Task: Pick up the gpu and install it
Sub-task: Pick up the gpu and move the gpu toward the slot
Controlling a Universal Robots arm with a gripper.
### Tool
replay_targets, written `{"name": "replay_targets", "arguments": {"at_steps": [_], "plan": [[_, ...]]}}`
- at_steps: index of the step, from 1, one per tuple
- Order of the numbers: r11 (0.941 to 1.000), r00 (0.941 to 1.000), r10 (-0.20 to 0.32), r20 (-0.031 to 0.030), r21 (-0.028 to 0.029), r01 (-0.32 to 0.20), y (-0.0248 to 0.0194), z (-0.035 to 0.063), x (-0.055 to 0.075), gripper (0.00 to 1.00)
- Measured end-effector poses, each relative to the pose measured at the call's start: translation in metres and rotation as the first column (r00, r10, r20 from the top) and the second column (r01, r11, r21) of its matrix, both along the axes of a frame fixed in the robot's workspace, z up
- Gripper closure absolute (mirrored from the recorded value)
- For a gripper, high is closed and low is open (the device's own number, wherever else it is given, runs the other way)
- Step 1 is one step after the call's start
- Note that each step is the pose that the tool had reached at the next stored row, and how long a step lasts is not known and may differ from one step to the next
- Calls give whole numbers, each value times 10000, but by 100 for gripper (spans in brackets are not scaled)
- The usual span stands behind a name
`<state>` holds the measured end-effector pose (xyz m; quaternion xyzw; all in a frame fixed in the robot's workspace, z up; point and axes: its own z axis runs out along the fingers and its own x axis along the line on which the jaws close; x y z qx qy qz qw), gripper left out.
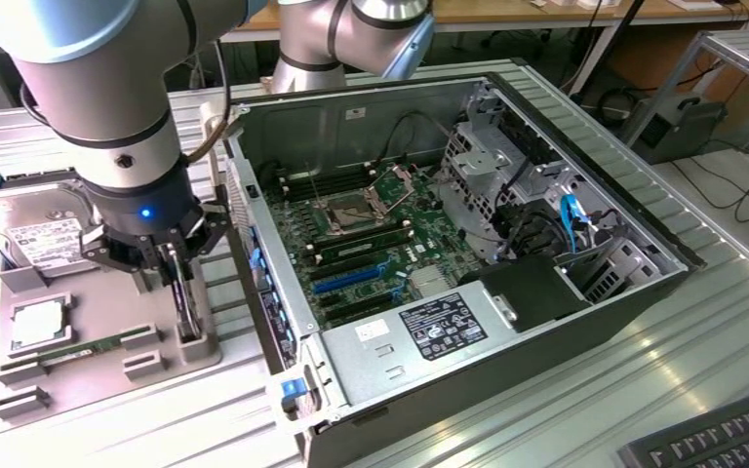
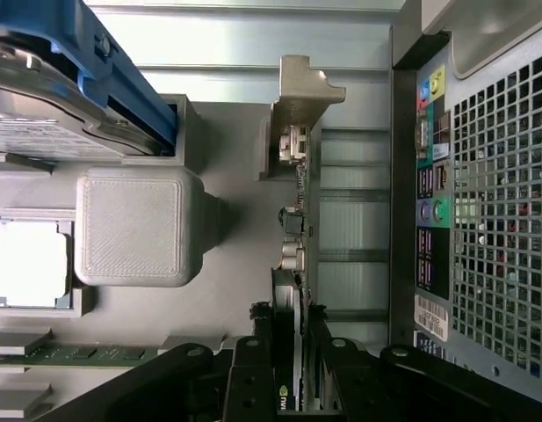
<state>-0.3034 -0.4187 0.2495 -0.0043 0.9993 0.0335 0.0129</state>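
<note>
My arm stands at the exterior view's left, with its last grey segment near vertical. A farther segment of the same arm sits behind it, toward the right. My wrist points straight down and shows a lit blue indicator. My gripper hangs directly beneath the wrist, tool axis vertical, black linkages spread to either side. In the wrist view my two fingers run parallel, one on each face of the gpu, with the pads pressed against it.
</note>
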Motion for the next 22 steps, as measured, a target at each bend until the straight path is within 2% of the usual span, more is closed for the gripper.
{"name": "replay_targets", "arguments": {"at_steps": [5, 10, 18, 22], "plan": [[10000, 10000, 0, -1, 0, 0, 0, 120, 0, 74], [10000, 10000, 0, -2, -1, 0, 0, 286, 0, 74], [10000, 10000, 1, -6, -1, -1, 0, 631, 9, 74], [10000, 10000, 1, -20, 0, -1, 0, 848, 39, 74]]}}
